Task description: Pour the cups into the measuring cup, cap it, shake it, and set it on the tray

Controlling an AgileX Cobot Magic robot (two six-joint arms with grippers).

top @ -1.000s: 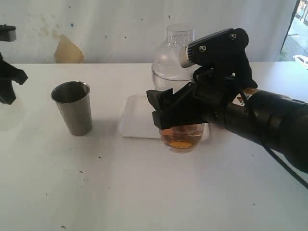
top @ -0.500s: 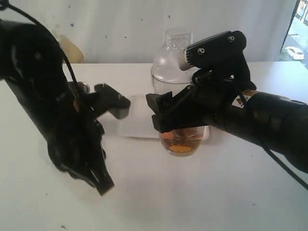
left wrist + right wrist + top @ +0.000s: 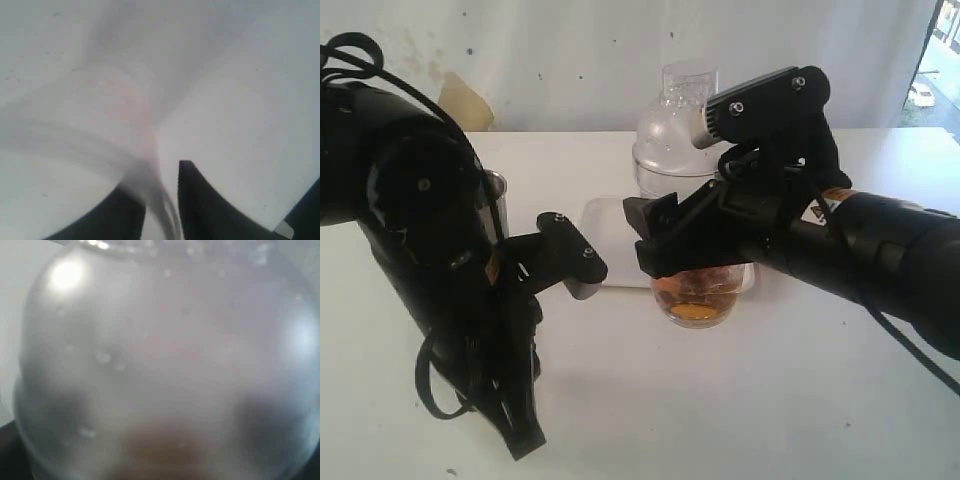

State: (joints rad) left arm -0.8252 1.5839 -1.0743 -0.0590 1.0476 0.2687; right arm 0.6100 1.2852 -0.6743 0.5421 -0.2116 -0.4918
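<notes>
My right gripper (image 3: pixel 660 240) is shut on the measuring cup (image 3: pixel 692 298), a clear vessel with amber liquid at its bottom. A clear domed cap (image 3: pixel 672 135) sits on top. The cup is at the front edge of the white tray (image 3: pixel 608 250). In the right wrist view the clear dome (image 3: pixel 160 340) fills the frame. The steel tumbler (image 3: pixel 497 200) stands left of the tray, mostly hidden behind my left arm. My left gripper (image 3: pixel 520 440) points down near the table's front. Its dark fingers (image 3: pixel 200 200) stand a narrow gap apart round a blurred pale streak.
A tan rounded shape (image 3: pixel 470 110) shows at the table's far edge behind the left arm; I cannot tell whether it is the wooden cup. The bulky left arm (image 3: pixel 420 230) fills the left front of the white table (image 3: pixel 740 400).
The left arm has swung in from the far left edge to the table's left front, covering most of the tumbler. The right gripper and the capped cup have hardly moved.
</notes>
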